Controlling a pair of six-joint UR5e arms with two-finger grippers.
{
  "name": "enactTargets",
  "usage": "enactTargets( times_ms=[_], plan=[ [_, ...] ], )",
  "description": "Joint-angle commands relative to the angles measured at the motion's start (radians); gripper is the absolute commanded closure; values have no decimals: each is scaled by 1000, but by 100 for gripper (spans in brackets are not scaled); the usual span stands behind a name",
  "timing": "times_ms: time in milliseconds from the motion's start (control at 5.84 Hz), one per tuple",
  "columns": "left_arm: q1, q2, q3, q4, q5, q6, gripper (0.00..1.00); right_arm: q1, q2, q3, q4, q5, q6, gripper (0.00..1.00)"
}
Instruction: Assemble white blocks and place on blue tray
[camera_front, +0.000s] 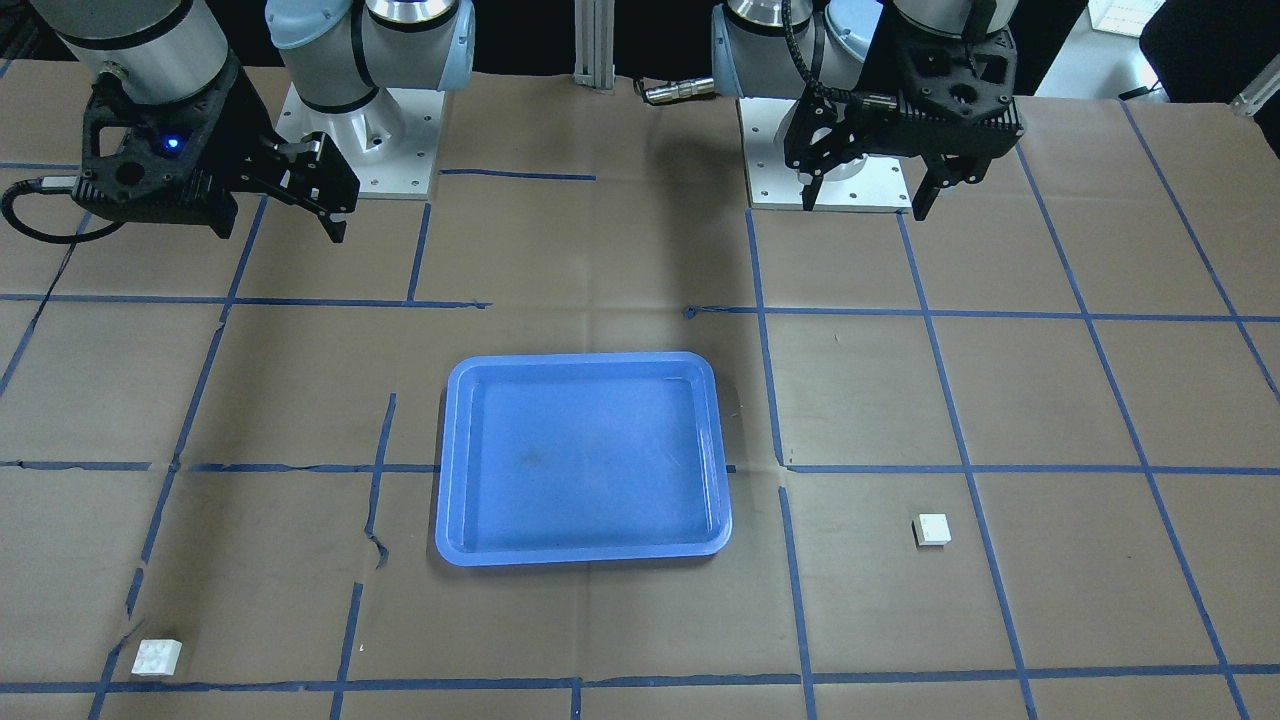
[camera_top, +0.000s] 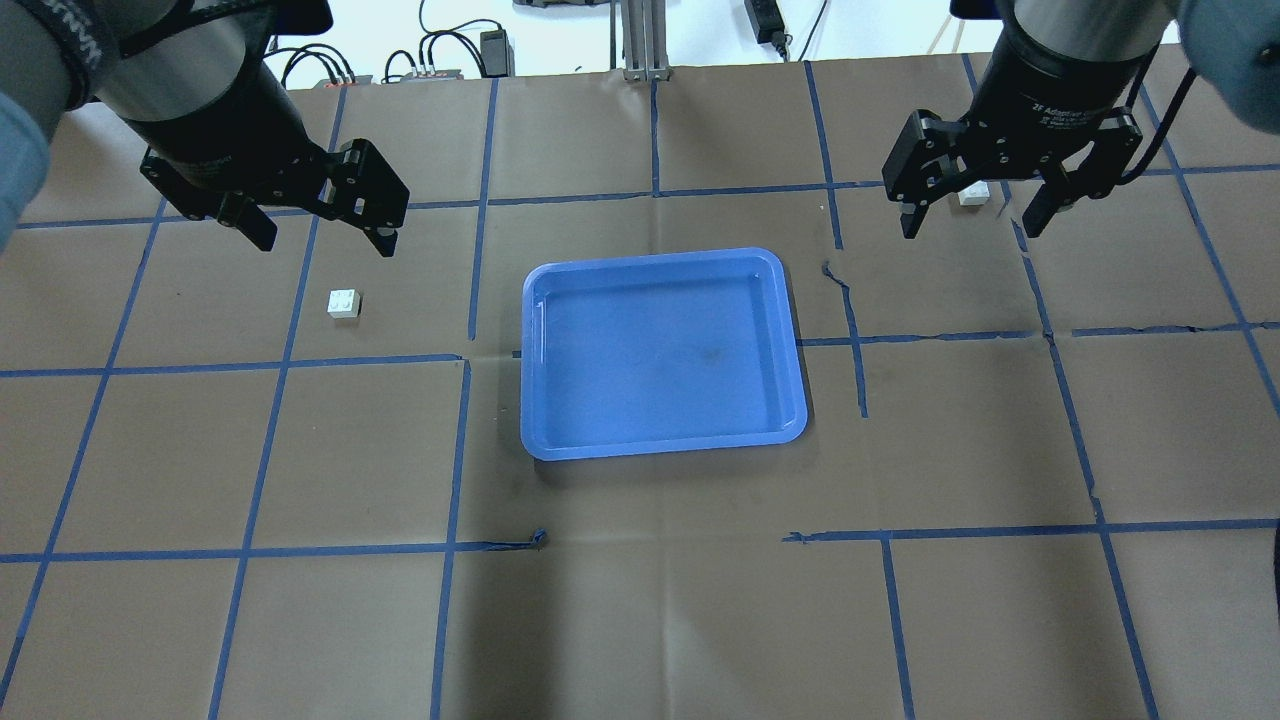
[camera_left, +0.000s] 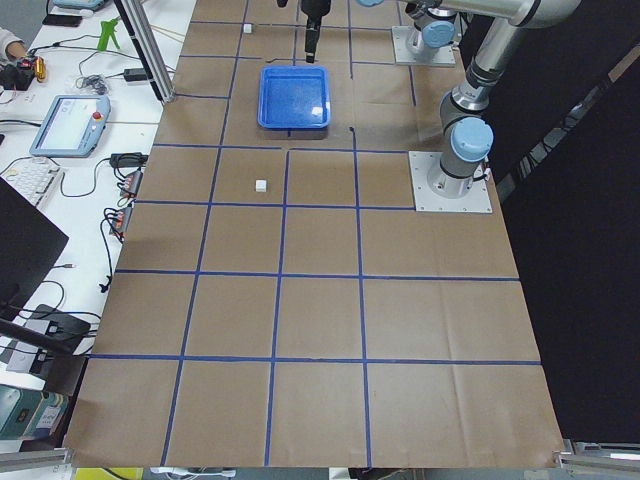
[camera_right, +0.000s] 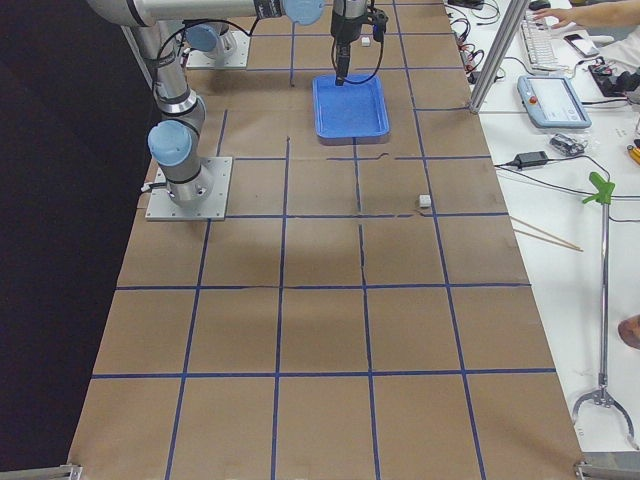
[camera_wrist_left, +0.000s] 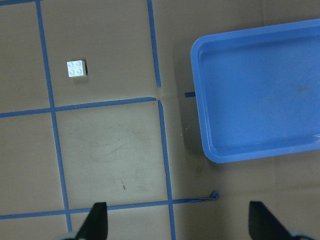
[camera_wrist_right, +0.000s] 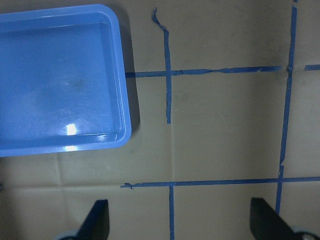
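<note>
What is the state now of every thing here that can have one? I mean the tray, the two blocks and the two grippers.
blue tray: empty, flat on the table.
left-side white block: studs up, alone on the table, not joined, outside the tray.
right-side white block: studs up, alone on the table, not joined, outside the tray.
left gripper: open, holds nothing.
right gripper: open, holds nothing.

Glossy plastic blue tray (camera_top: 530, 370) — matt, creased brown paper (camera_top: 650, 620) beneath.
</note>
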Motion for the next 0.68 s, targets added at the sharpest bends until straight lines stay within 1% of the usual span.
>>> enactTargets(
  times_ms=[0,514],
  plan=[
    [0,0,0,0,-1,0,1,0,0,0,0,-1,0,0],
    [1,3,0,0,-1,0,1,8,5,0,-9,5,-44,0]
  ],
)
